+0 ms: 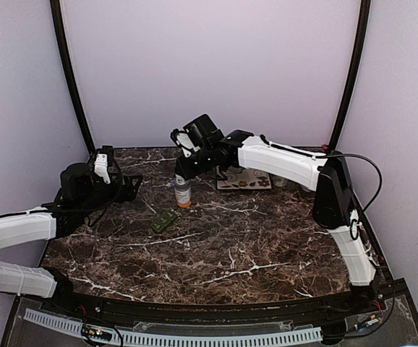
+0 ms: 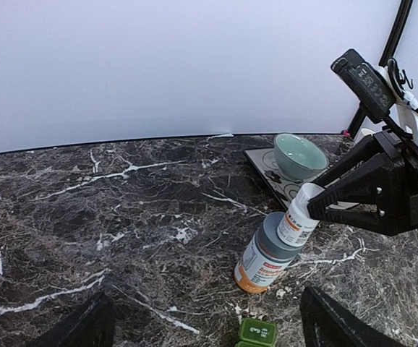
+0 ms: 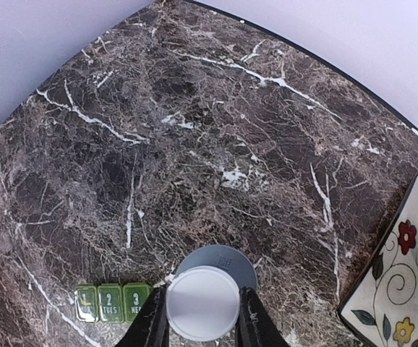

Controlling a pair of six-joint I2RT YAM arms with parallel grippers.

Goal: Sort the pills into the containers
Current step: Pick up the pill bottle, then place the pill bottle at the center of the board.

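**Right wrist view: top of the bottle pinched, nothing bracing the base**

Right wrist cam looks straight down on it: the right gripper [image 3: 202, 295] has a finger against each side of a round white piece [image 3: 202, 312], so I'd call that a narrow grip on it. It sits on top of a wider grey bottle [image 3: 227, 259]. From the left wrist cam the white piece looks tall and labelled, so I can't tell whether it's a cap or a second small bottle.

The green pill box [image 3: 111, 302] lies lids-down-shut on the marble table [image 3: 194, 144], just beside the bottle's foot. The pills themselves? Can't make out a single one in any view.

The left gripper [image 2: 209, 322] hangs wide and empty, well apart from the bottle.

What worries me:
- Any twist or lift happens with only the top held. The whole stack could spin or tip instead of opening.
- If it tips, it lands on the pill box or rolls toward the bowl [image 2: 299, 154].
- Tiny pale pills spilled on white-veined marble would be miserable to find again.
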